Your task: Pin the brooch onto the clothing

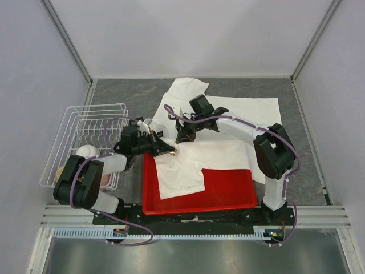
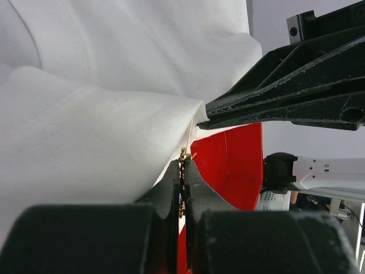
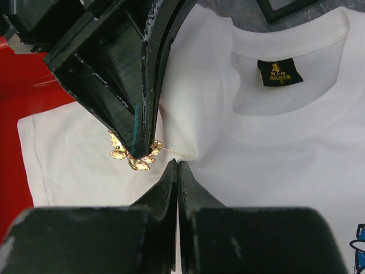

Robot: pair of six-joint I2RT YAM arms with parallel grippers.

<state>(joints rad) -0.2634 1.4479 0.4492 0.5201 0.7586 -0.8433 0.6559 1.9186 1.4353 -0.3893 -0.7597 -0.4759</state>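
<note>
left jaws — closed on brooch (image 3: 134, 154), its middle hidden behind them | right jaws — closed, pinching a shirt (image 3: 274, 160) fold | pin (image 3: 174, 152) tip at fold, whether pierced: cannot tell | shirt hem over 1 red tray (image 1: 228, 191) | top view: brooch barely visible

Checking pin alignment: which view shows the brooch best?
Right wrist: the brooch shows face-on, gold leaves and pin against the shirt. Left wrist sees it edge-on, clamped in the left hand; top shows only a gold speck.
</note>
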